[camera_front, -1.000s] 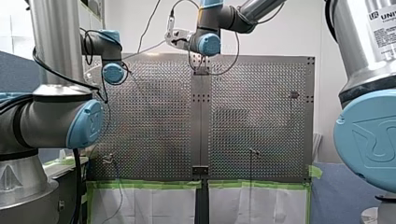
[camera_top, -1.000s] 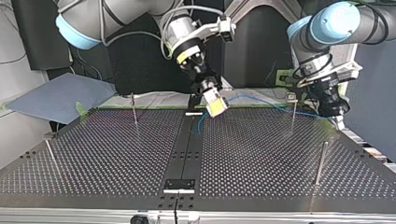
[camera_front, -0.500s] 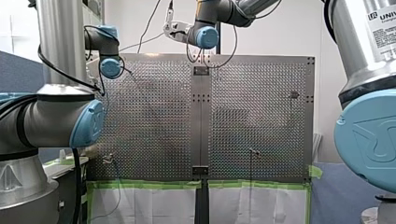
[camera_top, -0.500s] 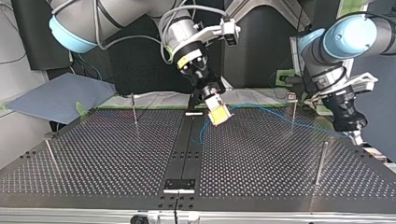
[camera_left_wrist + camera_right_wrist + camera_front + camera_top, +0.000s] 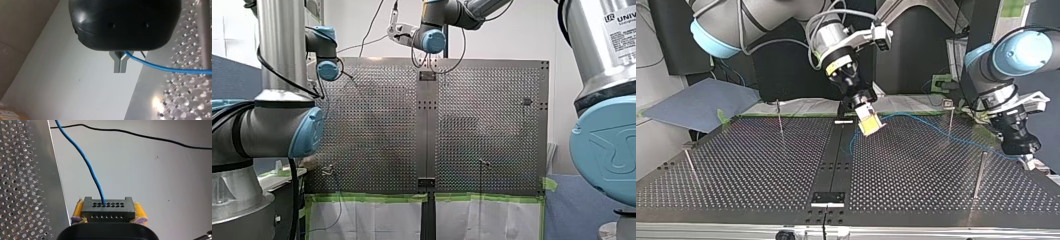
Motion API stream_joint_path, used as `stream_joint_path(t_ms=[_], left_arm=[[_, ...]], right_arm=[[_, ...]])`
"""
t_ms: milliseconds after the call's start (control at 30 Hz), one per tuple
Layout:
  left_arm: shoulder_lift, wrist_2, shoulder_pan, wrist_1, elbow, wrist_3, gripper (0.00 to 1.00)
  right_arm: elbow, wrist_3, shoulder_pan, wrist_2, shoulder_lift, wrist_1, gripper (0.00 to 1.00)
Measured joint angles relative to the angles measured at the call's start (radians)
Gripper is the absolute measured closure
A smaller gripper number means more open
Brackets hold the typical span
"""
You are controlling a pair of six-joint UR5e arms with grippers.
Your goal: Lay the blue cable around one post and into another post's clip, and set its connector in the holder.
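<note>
My right gripper [image 5: 870, 122] above the perforated surface [image 5: 761, 165], yellow pads [image 5: 78, 209] pinching the black connector [image 5: 108, 211], blue cable [image 5: 921, 121] trailing past a post [image 5: 949, 122] to my left gripper [image 5: 120, 70], metal fingers [image 5: 117, 64] closed on it

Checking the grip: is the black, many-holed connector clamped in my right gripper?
Clamped: the black many-holed connector is pinched between my right gripper's yellow pads.

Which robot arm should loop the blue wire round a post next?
My left. My left jaws pinch the blue cable close to a post. My right jaws are near the table's middle, busy holding the connector.
</note>
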Motion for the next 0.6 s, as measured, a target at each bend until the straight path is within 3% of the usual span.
stream_joint_path(t_ms=[200,600], left_arm=[[-0.037,0.032,0.023,0.001,0.015,-0.020,1.00],[-0.086,0.095,0.073,0.028,0.046,-0.054,1.00]], right_arm=[[-0.018,0.004,-0.002,-0.003,0.023,-0.002,1.00],[-0.105,0.009,-0.003,-0.006,0.094,0.018,1.00]])
